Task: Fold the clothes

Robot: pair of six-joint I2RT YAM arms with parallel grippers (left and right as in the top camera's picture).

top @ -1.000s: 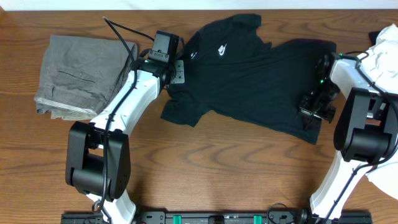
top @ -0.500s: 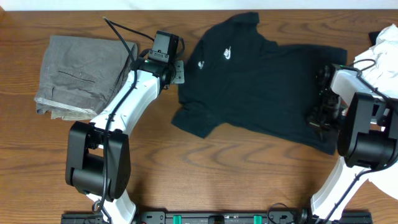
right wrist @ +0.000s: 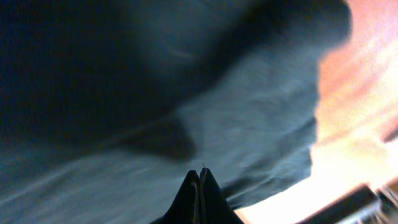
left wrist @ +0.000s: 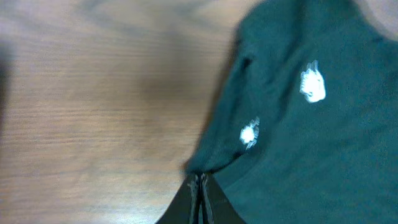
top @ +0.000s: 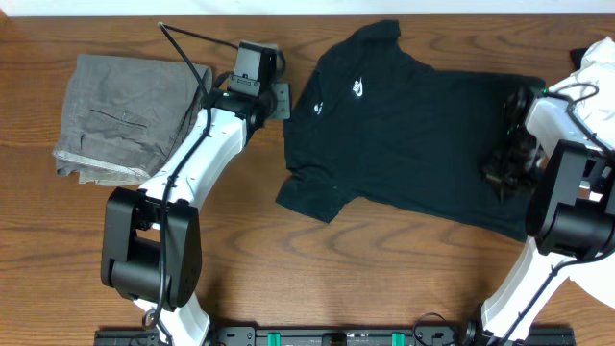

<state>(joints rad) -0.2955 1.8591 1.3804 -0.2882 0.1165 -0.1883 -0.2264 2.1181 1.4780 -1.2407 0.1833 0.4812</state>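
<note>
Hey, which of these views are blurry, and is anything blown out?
Overhead: sharp and evenly lit, T-shirt crisp. Left wrist: motion-blurred, the logo smeared. Right wrist: blurred and dark over the fabric, its right edge washed out pinkish-white.

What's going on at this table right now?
Both arms are on the black T-shirt. The left fingers are shut on its edge by the sleeve, and the right fingers look shut on the fabric at its opposite end. The shirt lies spread out, logo up, and is not yet folded. The grey trousers lie folded at the left of the table. A white garment sits at the right edge.
</note>
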